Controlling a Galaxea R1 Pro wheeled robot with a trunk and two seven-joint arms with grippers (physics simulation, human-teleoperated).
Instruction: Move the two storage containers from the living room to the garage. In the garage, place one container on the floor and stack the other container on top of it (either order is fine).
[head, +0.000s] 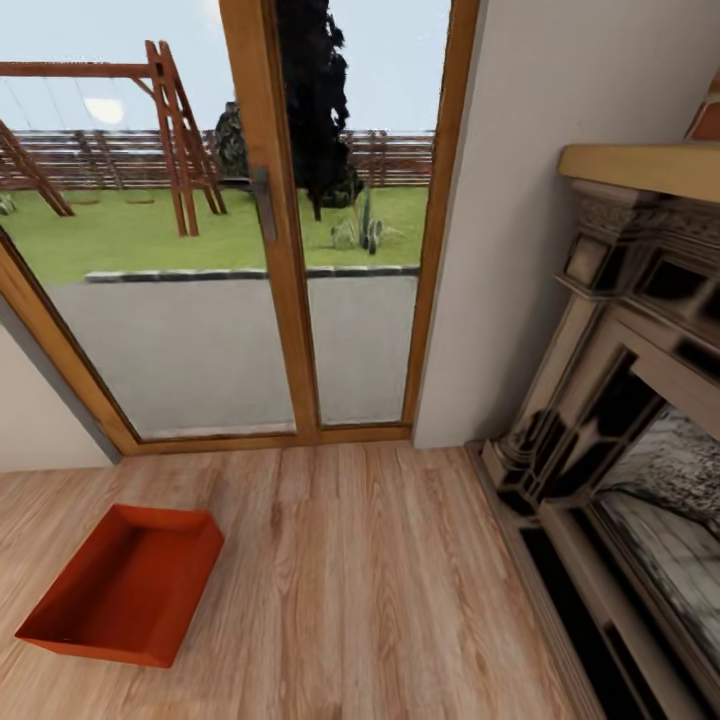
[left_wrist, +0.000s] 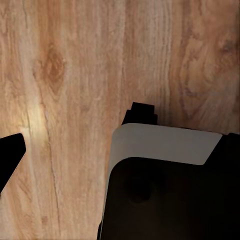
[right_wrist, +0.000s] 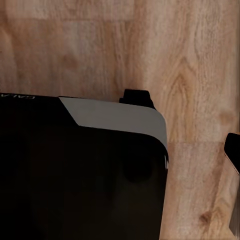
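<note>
Orange-red storage container (head: 125, 585) sits near-left on the wood-plank floor (head: 360, 600), open side up, in front of the glass doors (head: 250, 230), fireplace (head: 620, 440) off right. Looks like pickup hasn't started; can't tell whether either hand is apart or together.

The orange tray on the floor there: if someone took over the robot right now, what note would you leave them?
Grippers: neither wrist view shows whether its fingers are open or shut; both look down at wood floor and robot body, holding nothing visible.
Things: one storage container lies empty on the wood floor, near the glass doors, left of the fireplace.
Done: nothing yet.
Left: find the second container, carry both to the garage, stack them.
</note>
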